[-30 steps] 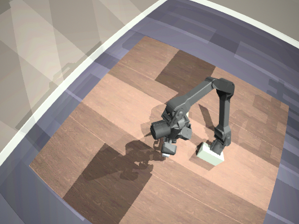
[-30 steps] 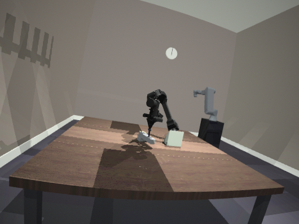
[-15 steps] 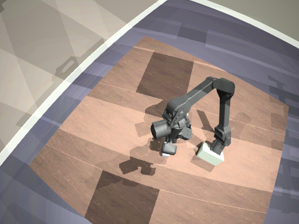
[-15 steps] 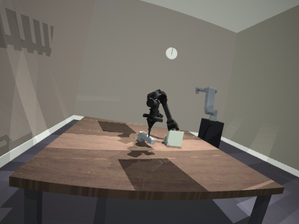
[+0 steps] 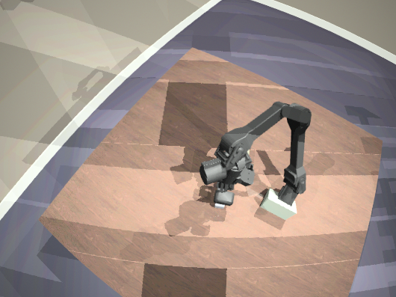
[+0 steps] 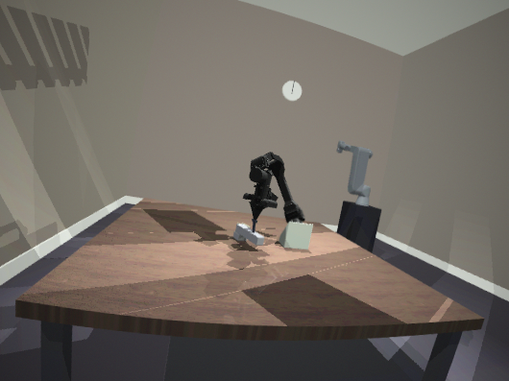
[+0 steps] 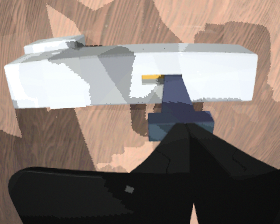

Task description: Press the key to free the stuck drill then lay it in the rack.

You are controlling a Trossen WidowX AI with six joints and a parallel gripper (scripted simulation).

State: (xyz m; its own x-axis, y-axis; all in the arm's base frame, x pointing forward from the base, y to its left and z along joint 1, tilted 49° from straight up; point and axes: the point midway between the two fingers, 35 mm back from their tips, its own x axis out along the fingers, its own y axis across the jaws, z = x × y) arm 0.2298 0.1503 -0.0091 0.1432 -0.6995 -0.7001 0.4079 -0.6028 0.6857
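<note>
A long white block (image 7: 215, 72) (image 6: 255, 238) (image 5: 220, 206) lies on the table, mostly hidden by the arm in the top view. The dark blue key (image 7: 175, 95) has a wide head and a narrower stem that reaches down into the block's slot. A small yellow piece (image 7: 151, 77) shows in that slot beside the stem, perhaps part of the drill. My gripper (image 7: 184, 132) (image 6: 255, 218) is shut, pointing down, its tips over the key's head. Whether they touch it cannot be told. The rest of the drill is not visible, and I cannot make out the rack.
A lower white piece (image 7: 56, 44) sticks out behind the block's left end in the wrist view. The arm stands on a pale green base (image 5: 278, 207) (image 6: 299, 236) to the block's right. A grey arm (image 6: 359, 171) on a black pedestal (image 6: 357, 224) stands beyond the table.
</note>
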